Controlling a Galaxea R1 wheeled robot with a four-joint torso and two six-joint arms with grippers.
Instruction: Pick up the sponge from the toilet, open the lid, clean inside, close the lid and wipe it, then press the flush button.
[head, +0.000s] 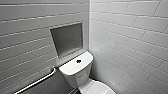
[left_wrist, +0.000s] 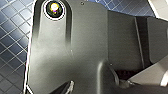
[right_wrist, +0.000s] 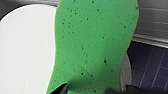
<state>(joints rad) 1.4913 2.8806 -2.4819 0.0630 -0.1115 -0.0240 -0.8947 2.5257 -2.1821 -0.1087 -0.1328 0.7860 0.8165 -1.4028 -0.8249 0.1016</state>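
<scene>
Toilet (head: 75, 73): white glossy ceramic, rounded tank upright behind bowl
Flush button (head: 78, 61): small, round, dark, centre of tank top
Lid (right_wrist: 25, 50): white, glossy, down
Sponge (right_wrist: 95, 50): bright green, dark-speckled, over lid

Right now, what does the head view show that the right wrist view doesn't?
Head view: the small round dark flush button on the flat white tank top, a grey recessed wall niche, and a metal grab bar on the white tiled wall. Right wrist view: the bright green soft sponge, close up, and the dark blue tiled floor. Shared: the white glossy ceramic toilet, seen in the wrist view as the white surface behind the sponge.
</scene>
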